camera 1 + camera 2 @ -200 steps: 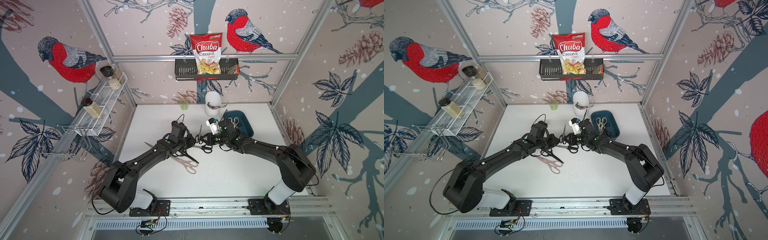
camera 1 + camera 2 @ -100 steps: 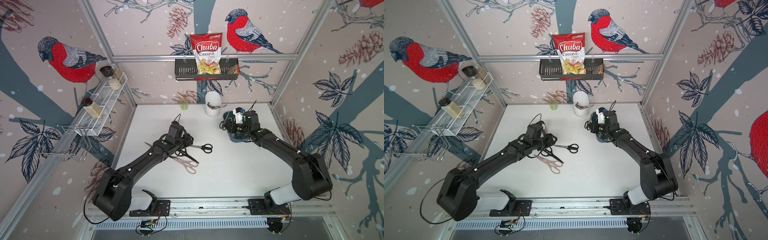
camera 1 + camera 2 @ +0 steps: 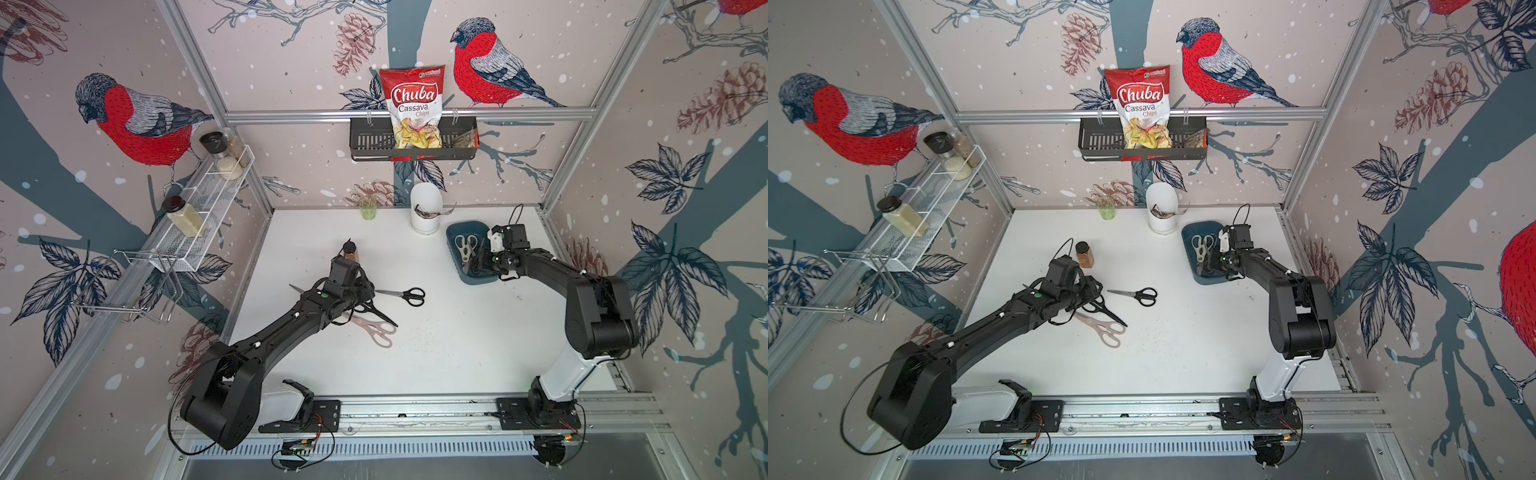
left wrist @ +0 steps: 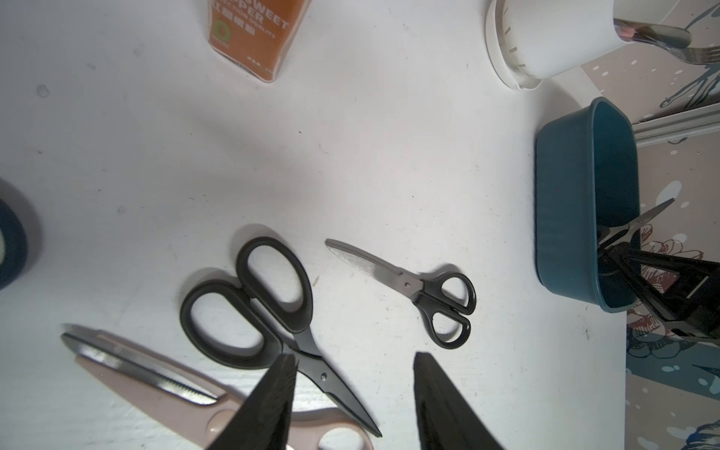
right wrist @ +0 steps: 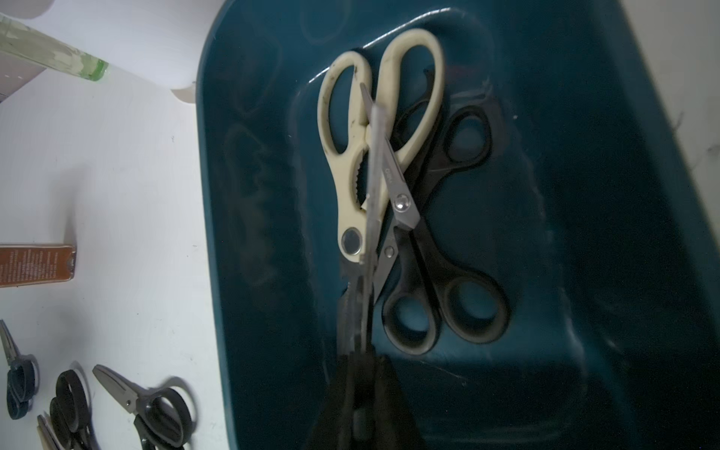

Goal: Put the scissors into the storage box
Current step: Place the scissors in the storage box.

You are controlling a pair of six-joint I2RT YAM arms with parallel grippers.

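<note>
Pinching a steel-bladed pair (image 5: 370,249) over the storage box (image 5: 249,195), right fingers (image 5: 393,413) clamped; left fingers (image 4: 265,409) apart, empty

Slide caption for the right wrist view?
Right gripper holds scissors pair over storage box; cream-handled shears and black-handled scissors lie inside.

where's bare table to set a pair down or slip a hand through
Free: the wide white front, between pink shears and rail; also the strip between small black scissors and storage box. Crowded: under the left gripper, where pairs overlap.
</note>
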